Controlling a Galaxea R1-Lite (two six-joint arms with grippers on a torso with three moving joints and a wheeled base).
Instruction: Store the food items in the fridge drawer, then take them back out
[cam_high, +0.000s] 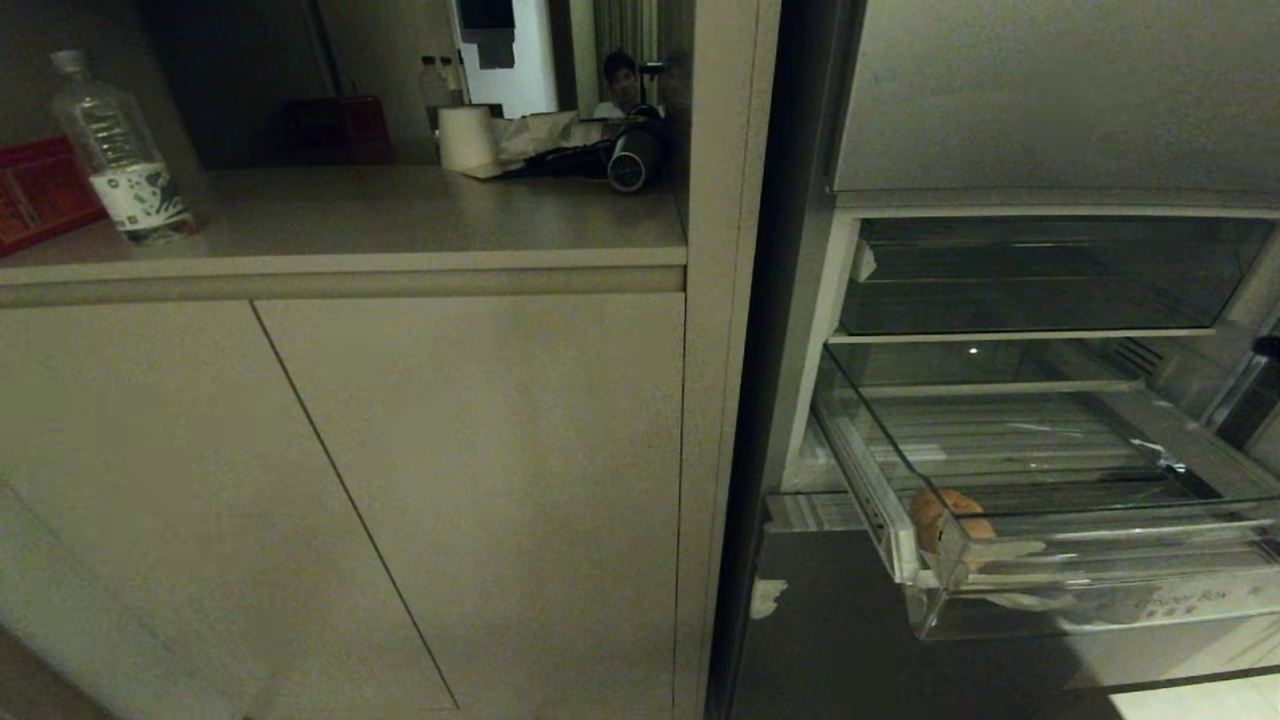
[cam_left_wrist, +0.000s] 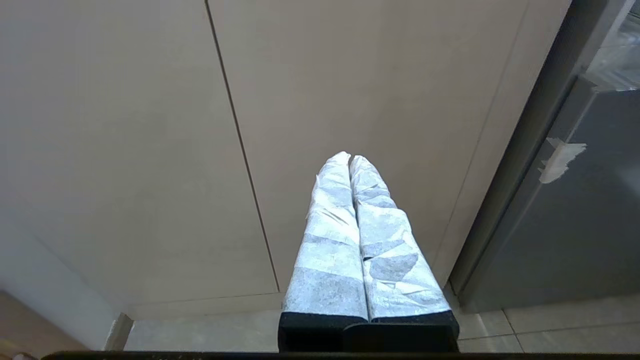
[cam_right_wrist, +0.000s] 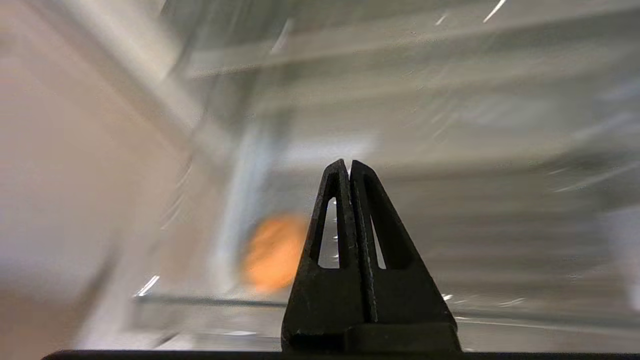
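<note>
The food item (cam_high: 950, 520), a small round orange-tan piece, lies in the front left corner of the fridge drawer (cam_high: 1100, 575), at the lower right of the head view. It rests on the ribbed clear floor just behind the stepped front lip, close to the drawer's left wall. The drawer stands pulled out from the fridge, with scraps of whitish tape on its front. Above it, at the upper right of the frame, sits a darker clear bin (cam_high: 1040, 275).

In the right wrist view the same orange piece (cam_right_wrist: 272, 252) shows as a smear just beside the right hand (cam_right_wrist: 349, 167), whose two black fingers are pressed together with nothing between them. The surroundings there are streaked, so I cannot tell how near the hand is to the piece, only that they are apart. A dark shape at the right edge of the head view may belong to that arm.

The left hand (cam_left_wrist: 350, 160), fingers wrapped in pale tape and closed on nothing, points at the beige cabinet doors (cam_left_wrist: 150, 125) beside the fridge.

At the upper left of the head view a surface (cam_high: 400, 215) carries a water bottle (cam_high: 120, 150) and a paper roll (cam_high: 468, 138).

With the piece inside the open drawer and neither hand holding anything, storing looks done for this item; shutting the drawer seems to be what remains.
</note>
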